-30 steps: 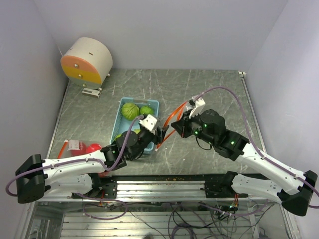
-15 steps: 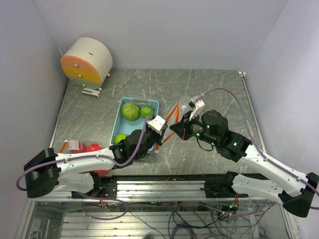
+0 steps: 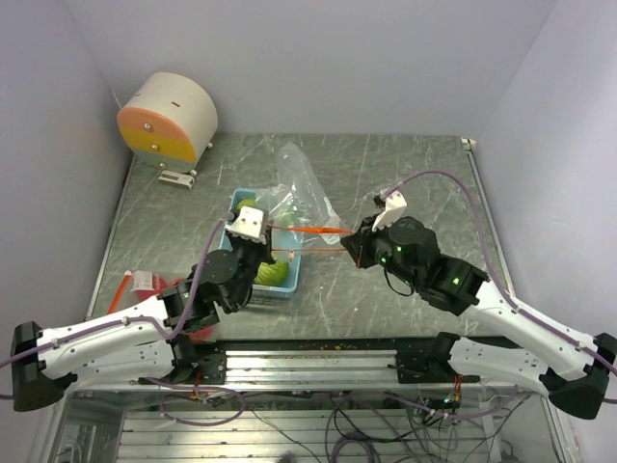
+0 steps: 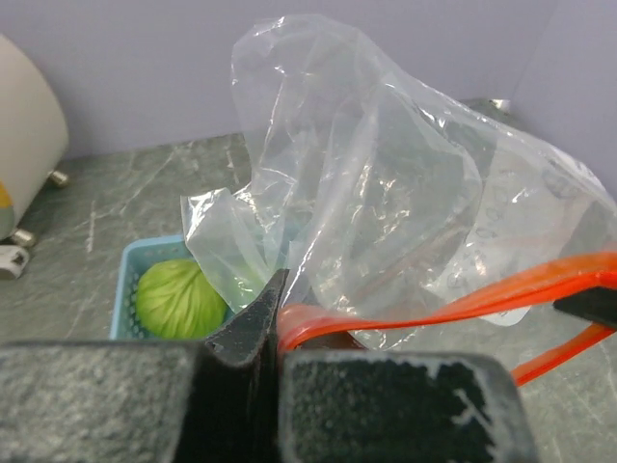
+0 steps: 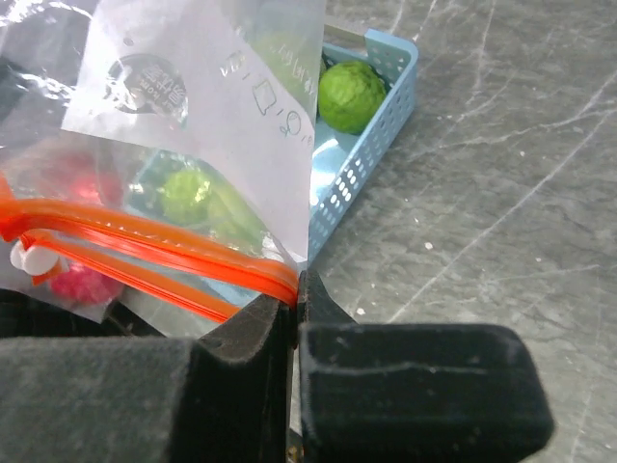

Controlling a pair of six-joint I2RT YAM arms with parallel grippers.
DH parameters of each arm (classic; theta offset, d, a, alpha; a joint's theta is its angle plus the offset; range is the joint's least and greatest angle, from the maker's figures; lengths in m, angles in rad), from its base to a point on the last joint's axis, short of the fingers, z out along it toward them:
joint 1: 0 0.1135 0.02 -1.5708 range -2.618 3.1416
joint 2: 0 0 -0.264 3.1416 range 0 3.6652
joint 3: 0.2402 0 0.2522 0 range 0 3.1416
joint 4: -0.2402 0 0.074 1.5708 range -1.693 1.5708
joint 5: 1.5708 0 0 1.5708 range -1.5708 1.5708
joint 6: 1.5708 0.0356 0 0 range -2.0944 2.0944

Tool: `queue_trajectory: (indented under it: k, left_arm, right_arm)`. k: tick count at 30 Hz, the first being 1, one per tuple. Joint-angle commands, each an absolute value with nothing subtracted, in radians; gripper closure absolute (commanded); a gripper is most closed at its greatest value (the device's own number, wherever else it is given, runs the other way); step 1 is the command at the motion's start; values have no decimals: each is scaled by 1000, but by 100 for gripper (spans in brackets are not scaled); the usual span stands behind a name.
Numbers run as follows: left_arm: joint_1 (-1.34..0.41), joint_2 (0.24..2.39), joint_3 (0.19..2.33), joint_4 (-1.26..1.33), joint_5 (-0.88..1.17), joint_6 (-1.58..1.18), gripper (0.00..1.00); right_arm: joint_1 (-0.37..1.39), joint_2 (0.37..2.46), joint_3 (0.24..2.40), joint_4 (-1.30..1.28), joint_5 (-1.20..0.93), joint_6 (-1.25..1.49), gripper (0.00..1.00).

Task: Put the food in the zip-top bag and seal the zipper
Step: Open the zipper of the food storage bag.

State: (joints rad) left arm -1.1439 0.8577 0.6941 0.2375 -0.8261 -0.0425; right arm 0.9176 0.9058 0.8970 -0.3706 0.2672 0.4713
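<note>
The clear zip-top bag (image 3: 297, 188) hangs stretched between both grippers, its orange zipper (image 3: 313, 231) pulled taut above the tray. My left gripper (image 3: 264, 231) is shut on the zipper's left end (image 4: 318, 323). My right gripper (image 3: 358, 249) is shut on the right end (image 5: 280, 280). The bag's body (image 4: 386, 193) billows upward, and I see no food inside it. A ribbed green cabbage piece (image 4: 178, 299) lies in the light blue tray (image 4: 130, 260). A small green ball (image 5: 352, 96) sits near the tray's corner (image 5: 390, 116). Through the film show another green piece (image 5: 188, 193) and something red (image 5: 77, 285).
A white drum with an orange face (image 3: 169, 118) stands at the back left on small feet. A red and white item (image 3: 143, 282) lies at the left by my left arm. The grey marbled table (image 3: 415, 183) ends at a metal rail in front.
The left gripper has shut on the zipper's end and pulled left toward the tray. The bag, slack before, now stands spread and lifted between both grippers.
</note>
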Motion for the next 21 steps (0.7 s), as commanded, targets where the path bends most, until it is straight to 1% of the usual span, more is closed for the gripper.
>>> queue_trajectory:
  k: [1,4,5,6,7,8,9,10,13,16,18,19,21]
  left_arm:
    - [-1134,767,719,76,-1029,-11,93]
    - [-1134,729,719,39,-1041,-10,93]
    - [-1134,720,725,18,-1042,-11,93]
    - [-1134,708,733,-1,-1043,-12,93]
    - [-1134,697,742,-23,-1066,-12,93]
    - [-1134,684,753,-46,-1078,-14,93]
    - [-1134,670,763,-66,-1075,-16,93]
    - [-1134,656,768,-77,-1076,-13,93]
    - [-1134,623,785,-130,-1104,-17,93]
    - [-1134,600,817,-220,-1170,-42,93]
    - [-1134,584,838,-292,-1223,-85,93]
    - [-1134,578,846,-328,-1258,-110,93]
    - [-1134,568,854,-401,-1327,-164,93]
  right_arm:
    - [910,941,922,-450,465,477,100]
    - [912,992,939,-354,327,434,100]
    - [913,1006,941,-299,232,409,95]
    - [912,1013,934,-230,101,380,88]
    - [913,1014,922,-147,-29,348,77]
    - [913,1014,905,-80,-146,336,69]
    - [913,1016,900,-25,-223,331,63]
    - [914,1019,900,7,-281,322,60]
    - [915,1017,894,68,-343,301,49]
    - [914,986,867,135,-398,305,33]
    - [915,967,839,175,-390,315,21]
    - [913,968,833,178,-360,322,18]
    - [914,1005,847,139,-294,309,18]
